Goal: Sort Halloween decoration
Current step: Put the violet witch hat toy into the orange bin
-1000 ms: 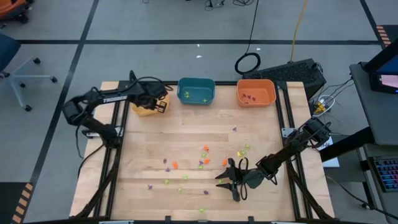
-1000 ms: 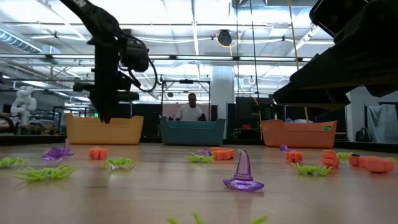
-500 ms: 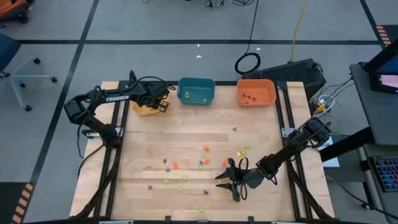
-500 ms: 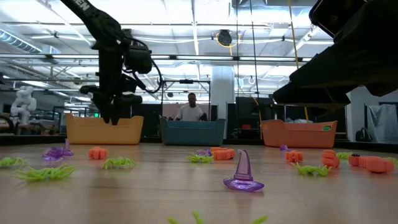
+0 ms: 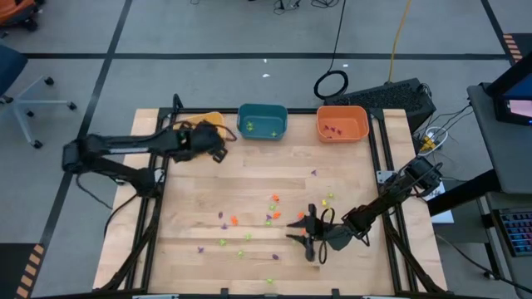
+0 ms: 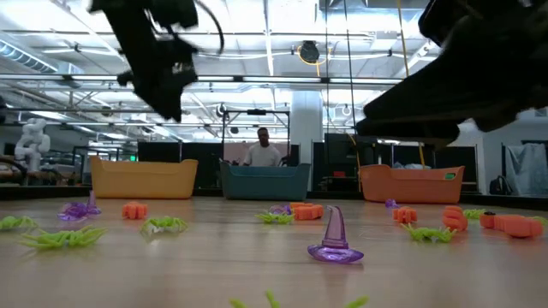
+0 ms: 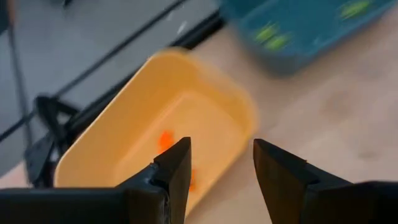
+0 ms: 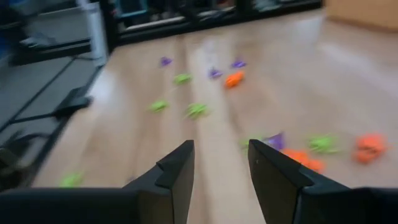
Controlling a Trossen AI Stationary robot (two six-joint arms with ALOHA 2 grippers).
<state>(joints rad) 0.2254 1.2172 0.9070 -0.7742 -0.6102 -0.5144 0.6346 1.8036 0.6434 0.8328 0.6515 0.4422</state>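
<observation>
The Halloween decoration (image 5: 270,218) lies scattered across the near middle of my wooden table (image 5: 249,178), a loose spread of tiny orange, light-green and purple trinkets, and from table height a purple witch hat (image 6: 335,234) stands upright closest to the camera with green spiders (image 6: 62,237) and orange bits around it. A few orange pieces sit inside my yellow bin (image 7: 171,140), some green ones in the teal bin (image 5: 263,121), and some purple ones in the orange bin (image 5: 342,123), all three bins lined along the far edge. My left gripper (image 7: 221,165) hangs above the table just beside the yellow bin, on the side nearer the teal one, its fingers spread apart with nothing between them, touching nothing. My right gripper (image 8: 221,163) hovers low over the near right part of the table, just beside the scattered trinkets, fingers parted and empty. A person (image 6: 262,148) sits in the room beyond the teal bin.
</observation>
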